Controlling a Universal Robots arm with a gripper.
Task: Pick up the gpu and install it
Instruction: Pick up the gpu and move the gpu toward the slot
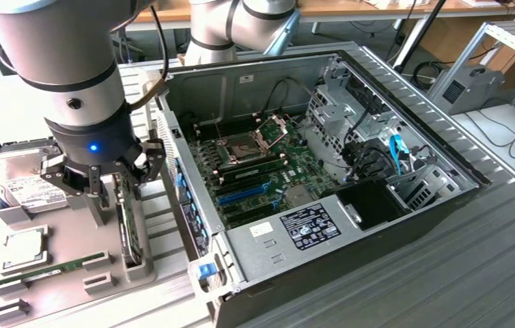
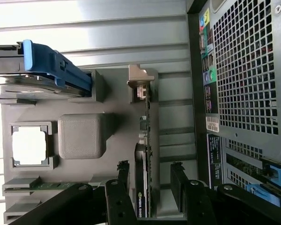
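Hand (image 1: 119, 183) is low over the grey parts tray (image 1: 61, 292) on the surface, open PC case (image 1: 358, 263) at its 3 o'clock in the exterior view. Fingers (image 2: 116, 194) are part open, nothing pinched.

The gpu (image 1: 130, 232) stands on edge in its tray slot, a thin black card directly under the hand. In the exterior view it runs out from beneath the hand toward 6 o'clock, long axis approx 12-to-6, tipped a touch toward 5.

The wrist view tells it best. The gpu (image 2: 147, 136) edge passes straight thru the gap of the hand (image 2: 149, 190), one finger on each flat face. There's a gap on both sides, so it's straddled and not touched, as far as I can tell.

My read: the closing direction lies across the card's thin dimension, square to the long axis, and that looks lined up. The hand sits toward one end of the card, not mid-length, and the rest of the card runs on beyond it.

Hard drive (image 1: 20, 184) is at the hand's 9 o'clock and the RAM stick (image 1: 52, 268) at approx 7, both apart from the fingers. It's a one-arm rig, so no q. of who's nearer. Motherboard (image 1: 257, 164) in the case has no gpu seated yet.
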